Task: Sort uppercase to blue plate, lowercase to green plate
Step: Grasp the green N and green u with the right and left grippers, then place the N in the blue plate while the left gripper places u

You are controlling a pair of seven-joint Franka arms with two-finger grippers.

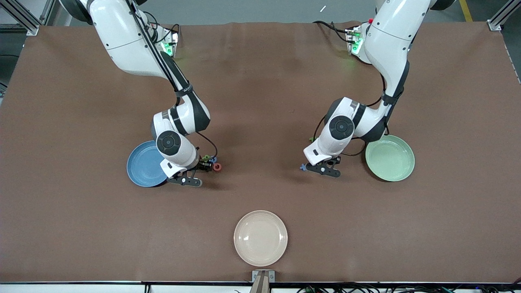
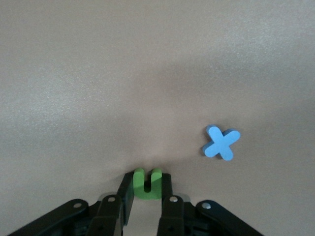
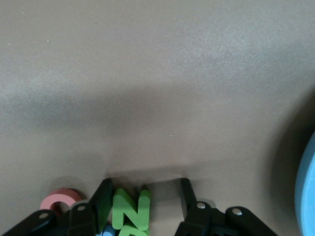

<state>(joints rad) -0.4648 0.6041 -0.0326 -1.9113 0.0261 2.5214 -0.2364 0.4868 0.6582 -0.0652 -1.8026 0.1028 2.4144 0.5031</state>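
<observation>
My left gripper is shut on a green lowercase u and stands low over the table. A blue x lies just beside it, also seen as the blue x in the front view. The green plate sits nearby at the left arm's end. My right gripper is open at the table beside the blue plate. A green uppercase N lies between its fingers, against one finger and apart from the other. A pink ring letter lies beside that gripper. More letters are partly hidden under it.
A cream plate sits near the table's front edge, midway between the arms. The blue plate's rim shows at the edge of the right wrist view. The pink ring lies on the brown tabletop close to the blue plate.
</observation>
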